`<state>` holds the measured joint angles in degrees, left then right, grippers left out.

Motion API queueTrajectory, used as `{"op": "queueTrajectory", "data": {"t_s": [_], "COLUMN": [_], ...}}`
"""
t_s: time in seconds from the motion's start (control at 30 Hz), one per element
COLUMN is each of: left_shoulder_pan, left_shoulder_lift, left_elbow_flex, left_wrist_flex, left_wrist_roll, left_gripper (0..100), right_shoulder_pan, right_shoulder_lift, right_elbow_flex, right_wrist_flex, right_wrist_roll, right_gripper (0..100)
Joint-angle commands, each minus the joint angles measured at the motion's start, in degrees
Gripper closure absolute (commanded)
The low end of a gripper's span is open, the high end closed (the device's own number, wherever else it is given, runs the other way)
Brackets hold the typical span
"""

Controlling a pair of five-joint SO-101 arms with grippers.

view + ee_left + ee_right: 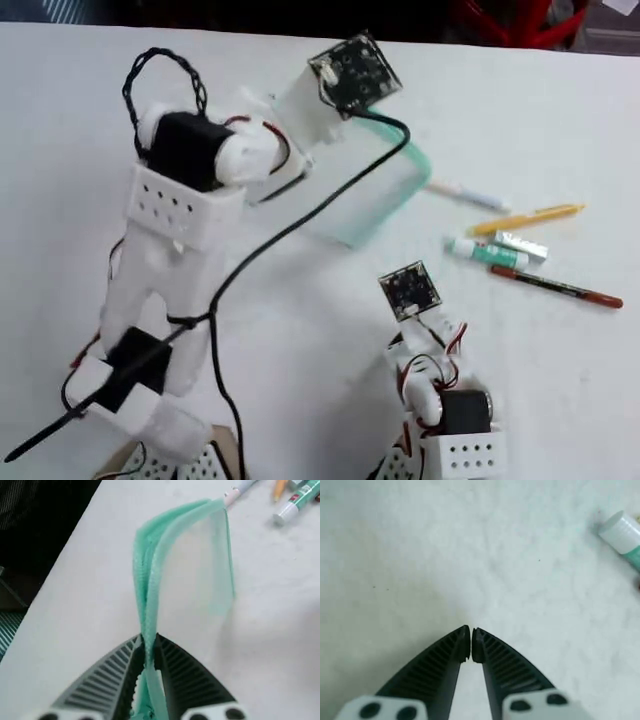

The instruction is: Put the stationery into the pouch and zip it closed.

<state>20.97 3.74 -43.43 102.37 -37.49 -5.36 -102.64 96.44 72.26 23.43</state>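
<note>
Left wrist view, nearest the lens: the left gripper is clenched on the zip edge of a see-through green pouch, and the pinched end lifts off the white table. Past the pouch's far corner lie the tip of a white pen and a white and green tube. Right wrist view: the right gripper has its ribbed jaws pressed together on nothing, over bare table, with the tube's cap well apart from it. High view: the pouch sits near the table's middle, and the stationery lies in a loose cluster just beside it. The white pen is closest to the pouch, then come a yellow pen, the tube with a small silver block against it, and a dark red pen farthest out. Nothing appears to be inside the pouch, so the work seems to be at its start: pouch held ready, first item not yet picked up. The next move likely calls for the right gripper to open and go to the cluster, probably the tube, which lies nearest it. The pouch's mouth looks only slightly parted and may need widening first.
</note>
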Motion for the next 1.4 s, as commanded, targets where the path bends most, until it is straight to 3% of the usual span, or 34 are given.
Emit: {"op": "queueTrajectory", "data": {"t_s": [0.0,0.3,0.47,0.6,0.77,0.9,1.0,1.13,1.23,1.37], "left_shoulder_pan": [1.0,12.2,13.1,13.1,14.1,19.9,22.1,21.4,21.1,21.1], "left_shoulder_lift": [-2.8,-3.2,-2.9,-3.3,-6.3,-14.3,-20.0,-26.6,-32.8,-43.7], "left_elbow_flex": [-2.5,-3.1,0.4,4.5,5.4,10.2,16.0,27.7,36.5,45.2], "left_wrist_flex": [-0.1,-0.1,0.0,0.0,0.0,-0.1,-0.3,-0.8,-3.8,-6.6], "left_wrist_roll": [-4.7,-5.4,-2.5,-2.3,-0.8,2.4,2.6,4.8,5.4,-0.8], "left_gripper": [98,98,98,98,98,98,98,98,98,98], "right_shoulder_pan": [-0.4,-0.5,0.7,13.5,26.3,32.4,35.4,32.0,23.9,10.9], "right_shoulder_lift": [-0.3,-0.3,-0.6,-0.6,-0.6,-0.5,-0.3,-0.1,0.0,3.6], "right_elbow_flex": [0.4,0.4,-3.3,-20.4,-33.6,-36.3,-40.6,-48.8,-54.2,-63.4], "right_wrist_flex": [0.4,0.4,-2.1,-4.8,-5.3,-5.8,-5.7,-1.2,3.3,11.3], "right_wrist_roll": [0.3,0.2,0.9,8.6,8.6,8.4,3.7,1.1,1.3,3.9], "right_gripper": [97.8,97.8,97.4,97.4,97.4,97.4,97.1,86.8,79.6,79.4]}}
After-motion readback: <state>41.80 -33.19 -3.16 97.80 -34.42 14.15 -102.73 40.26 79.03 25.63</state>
